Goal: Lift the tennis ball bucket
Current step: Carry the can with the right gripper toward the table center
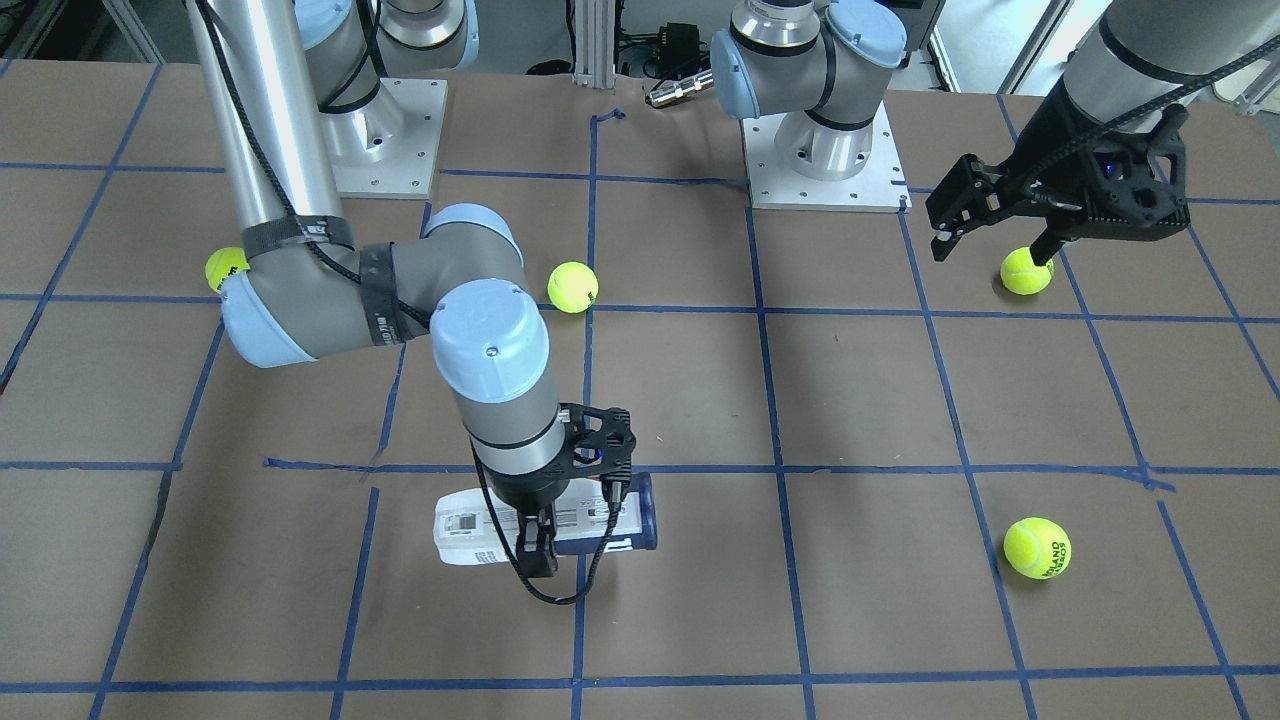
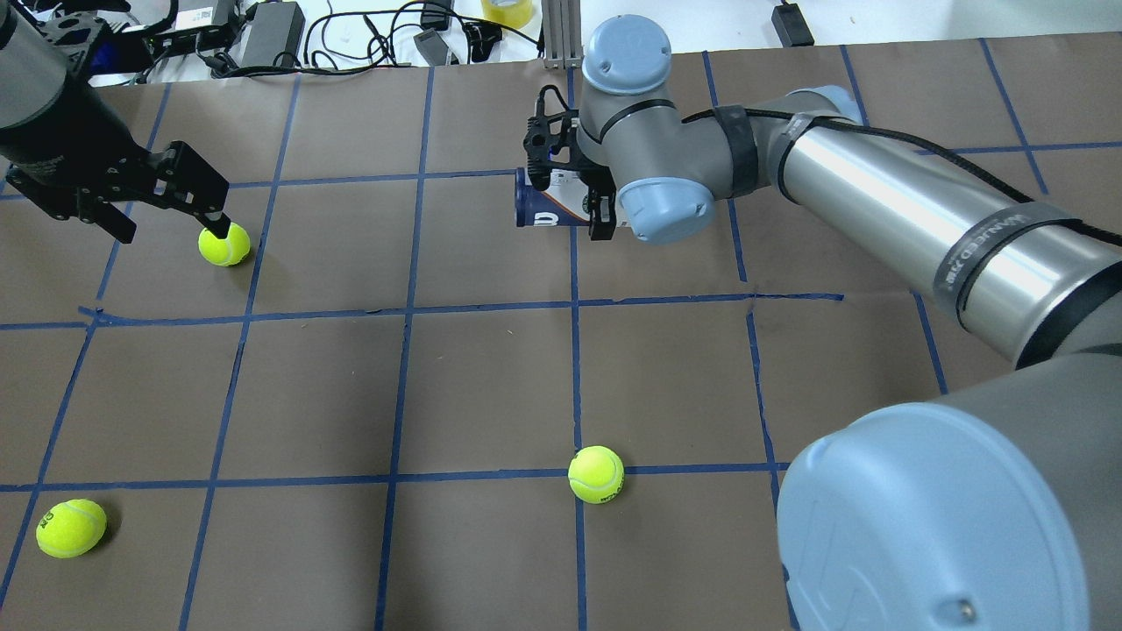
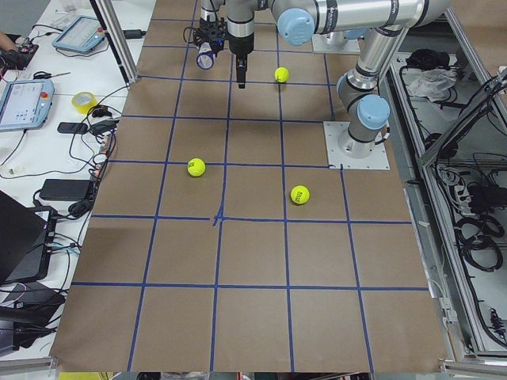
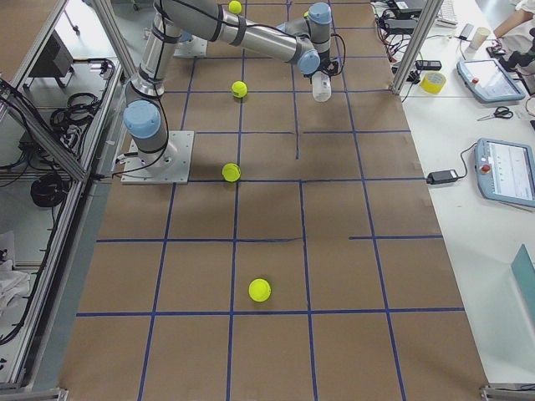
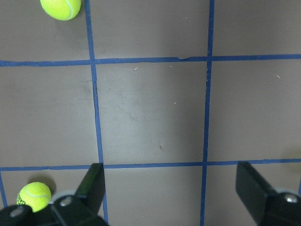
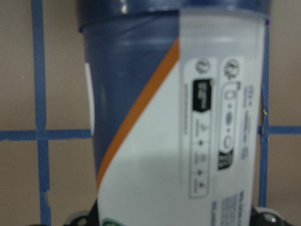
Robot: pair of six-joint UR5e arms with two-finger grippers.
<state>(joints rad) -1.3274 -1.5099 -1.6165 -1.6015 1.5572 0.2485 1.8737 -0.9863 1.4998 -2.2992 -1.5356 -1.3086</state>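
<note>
The tennis ball bucket (image 1: 470, 530), a slim white and navy can with a dark blue rim, hangs horizontal at the far side of the table. It also shows in the overhead view (image 2: 539, 206) and fills the right wrist view (image 6: 164, 117). My right gripper (image 1: 545, 540) reaches down over its middle, with the fingers against its two sides. The can hangs above the table. My left gripper (image 1: 992, 250) is open and empty, high over the table, with a tennis ball (image 1: 1027, 271) below.
More yellow-green tennis balls lie loose: one (image 1: 1037, 547) toward the operators' side, one (image 1: 573, 287) by the right arm's elbow, one (image 1: 226, 268) partly hidden behind that arm. The brown table top carries a blue tape grid. Cables and devices lie past the far edge (image 2: 263, 35).
</note>
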